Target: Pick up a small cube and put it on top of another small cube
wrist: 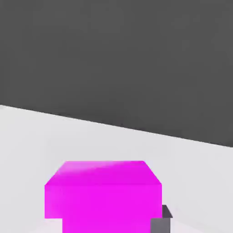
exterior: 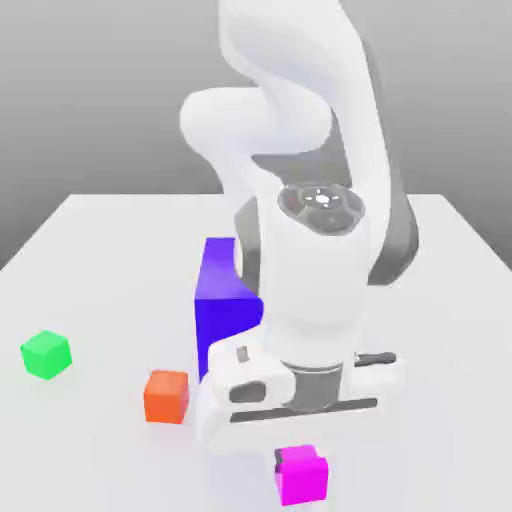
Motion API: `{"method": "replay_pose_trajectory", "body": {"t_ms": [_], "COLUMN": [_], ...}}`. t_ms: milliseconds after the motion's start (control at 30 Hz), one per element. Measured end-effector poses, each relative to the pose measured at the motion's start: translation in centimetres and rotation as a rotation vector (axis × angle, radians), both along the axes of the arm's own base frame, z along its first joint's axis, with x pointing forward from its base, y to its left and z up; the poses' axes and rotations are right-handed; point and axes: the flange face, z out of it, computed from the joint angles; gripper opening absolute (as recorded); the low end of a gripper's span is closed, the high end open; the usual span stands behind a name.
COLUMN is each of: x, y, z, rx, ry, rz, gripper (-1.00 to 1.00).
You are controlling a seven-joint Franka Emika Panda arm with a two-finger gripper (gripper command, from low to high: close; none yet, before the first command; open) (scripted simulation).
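Magenta cube (exterior: 303, 477) — snug in the gripper (exterior: 298, 460) — orange cube (exterior: 166, 397) apart

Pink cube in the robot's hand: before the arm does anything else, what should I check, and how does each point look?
1. Gripper closed on the magenta cube: ok.
2. Magenta cube lifted clear of the table: cannot tell.
3. Magenta cube on top of another small cube: not ok, not yet stacked.
4. Orange cube with a free top, as a possible base: ok.
5. Green cube with a free top, the other possible base: ok.
6. Arm clear of the big blue-purple block: cannot tell, the arm partly hides it.
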Motion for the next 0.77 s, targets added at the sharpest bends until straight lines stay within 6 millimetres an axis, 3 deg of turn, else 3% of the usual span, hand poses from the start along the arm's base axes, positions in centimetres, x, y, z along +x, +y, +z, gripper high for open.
{"method": "replay_pose_trajectory", "body": {"t_ms": [100, 200, 233, 300, 367, 433, 467, 500, 567, 600, 767], "x": [-3.0, -7.9, -10.5, -17.5, -25.4, -29.0, -28.7, -26.5, -25.9, -25.9, -25.9], "y": [-7.6, -15.3, -18.8, -25.9, -30.6, -32.3, -32.1, -30.7, -30.2, -30.1, -30.1], "z": [0.8, 1.7, 2.0, 2.5, 2.9, 1.7, 0.8, -0.2, -2.3, -3.1, -3.1], "rx": [-0.006, -0.004, -0.001, 0.01, 0.031, 0.041, 0.043, 0.044, 0.045, 0.045, 0.045], "ry": [0.0, -0.001, -0.003, -0.009, -0.021, -0.029, -0.03, -0.029, -0.028, -0.028, -0.028], "rz": [-0.143, -0.313, -0.399, -0.605, -0.796, -0.883, -0.872, -0.809, -0.789, -0.788, -0.788], "gripper": [-1.0, -1.0, -1.0, -1.0, -1.0, -1.0, -1.0, -1.0, -1.0, 1.0, 1.0]}}
